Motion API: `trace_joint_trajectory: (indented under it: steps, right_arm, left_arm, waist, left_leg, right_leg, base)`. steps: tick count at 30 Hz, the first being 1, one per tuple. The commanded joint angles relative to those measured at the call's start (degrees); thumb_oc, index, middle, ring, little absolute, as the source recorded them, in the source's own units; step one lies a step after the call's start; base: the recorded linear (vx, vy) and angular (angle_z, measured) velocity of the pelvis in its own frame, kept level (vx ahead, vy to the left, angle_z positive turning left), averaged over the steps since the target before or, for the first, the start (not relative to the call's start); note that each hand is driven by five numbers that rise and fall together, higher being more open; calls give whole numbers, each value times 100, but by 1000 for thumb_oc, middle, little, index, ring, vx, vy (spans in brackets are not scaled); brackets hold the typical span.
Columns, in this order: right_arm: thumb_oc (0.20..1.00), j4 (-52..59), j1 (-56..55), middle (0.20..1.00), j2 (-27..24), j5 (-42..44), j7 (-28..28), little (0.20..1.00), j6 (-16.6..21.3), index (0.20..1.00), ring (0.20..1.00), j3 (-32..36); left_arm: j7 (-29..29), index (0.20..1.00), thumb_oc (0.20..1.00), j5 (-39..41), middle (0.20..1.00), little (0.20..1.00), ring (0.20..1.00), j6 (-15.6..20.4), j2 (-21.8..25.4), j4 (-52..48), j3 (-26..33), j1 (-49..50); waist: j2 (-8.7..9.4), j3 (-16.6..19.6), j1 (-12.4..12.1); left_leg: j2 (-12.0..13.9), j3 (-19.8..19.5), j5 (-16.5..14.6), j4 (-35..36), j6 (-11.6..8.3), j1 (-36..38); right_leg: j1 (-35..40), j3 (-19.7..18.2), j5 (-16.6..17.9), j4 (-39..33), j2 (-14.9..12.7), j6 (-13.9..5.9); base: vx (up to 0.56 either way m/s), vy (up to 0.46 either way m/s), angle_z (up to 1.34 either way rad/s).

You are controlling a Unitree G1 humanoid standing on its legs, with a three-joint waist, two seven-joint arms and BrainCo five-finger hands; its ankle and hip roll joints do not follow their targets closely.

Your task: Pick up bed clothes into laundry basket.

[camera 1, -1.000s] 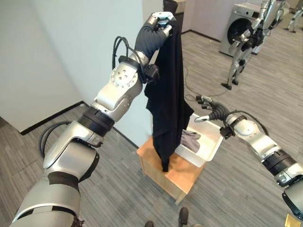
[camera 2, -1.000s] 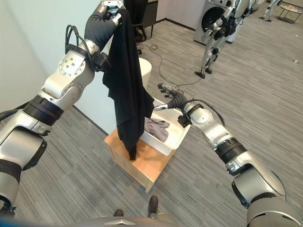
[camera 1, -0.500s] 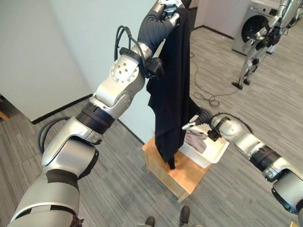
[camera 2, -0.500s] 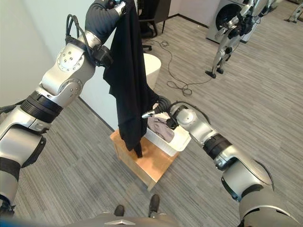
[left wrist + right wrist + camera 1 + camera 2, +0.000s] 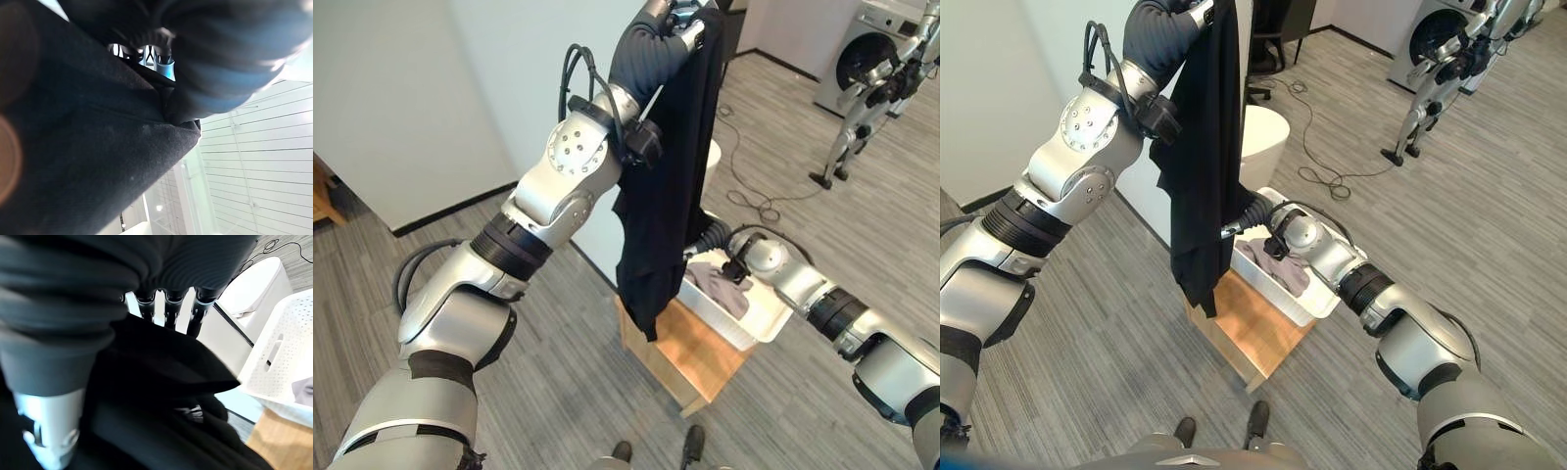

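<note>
Grey plank floor (image 5: 558, 382) | wooden stand (image 5: 690, 357) | white basket (image 5: 759, 323) on it

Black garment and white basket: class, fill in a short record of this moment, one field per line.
Garment: black garment hanging full length, above the wooden stand
Left hand: left hand raised high, gripping the garment's top
Right hand: right hand reaching behind the hanging cloth, fingers hidden
Basket: white laundry basket on the stand
Basket contents: grey cloth
</note>
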State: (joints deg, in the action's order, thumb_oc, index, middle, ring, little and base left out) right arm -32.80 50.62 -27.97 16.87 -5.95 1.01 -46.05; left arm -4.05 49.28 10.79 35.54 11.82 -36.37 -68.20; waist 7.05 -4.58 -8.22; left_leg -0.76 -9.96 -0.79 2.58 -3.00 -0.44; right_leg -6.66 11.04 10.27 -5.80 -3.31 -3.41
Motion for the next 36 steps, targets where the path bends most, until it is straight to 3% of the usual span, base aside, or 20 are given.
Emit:
trace_joint_trajectory:
  steps: [1, 20, 28, 36]
  right_arm:
    - [200, -82, 622, 200, -172, -150, 250, 200, 108, 200, 200, 51]
    - [200, 159, 384, 200, 165, 51, 460, 200, 213, 200, 200, 392]
    - [200, 67, 376, 200, 66, 38, 756, 200, 255, 200, 200, 733]
    - [200, 1, 290, 200, 4, 105, 700, 200, 237, 200, 200, 774]
  left_arm:
    - [-88, 200, 200, 214, 200, 200, 200, 515, -123, 181, -149, -1133]
    - [-235, 200, 200, 204, 200, 200, 200, 585, -72, -3, 57, -931]
    - [-324, 200, 200, 90, 200, 200, 200, 520, -206, 321, 55, -938]
    - [-314, 200, 200, 52, 200, 200, 200, 516, -254, 359, 31, -975]
  waist:
    - [-135, -19, -208]
    - [-192, -22, -323]
    - [-213, 25, -228]
    - [-227, 58, -185]
  left_leg:
    - [-40, 88, 254, 242, 73, -272]
    - [-74, 78, 254, 242, 118, -326]
    - [-73, 128, 219, 242, 128, -259]
    - [-71, 152, 212, 242, 123, -220]
  right_leg:
    - [572, 298, -744, 80, -139, -481]
    - [499, 298, -712, 80, -149, -493]
    - [546, 266, -722, 80, -159, -490]
    - [563, 246, -729, 80, -158, -488]
  base:
    - [5, 9, 9]
    - [0, 7, 2]
    - [0, 0, 0]
    - [-3, 2, -4]
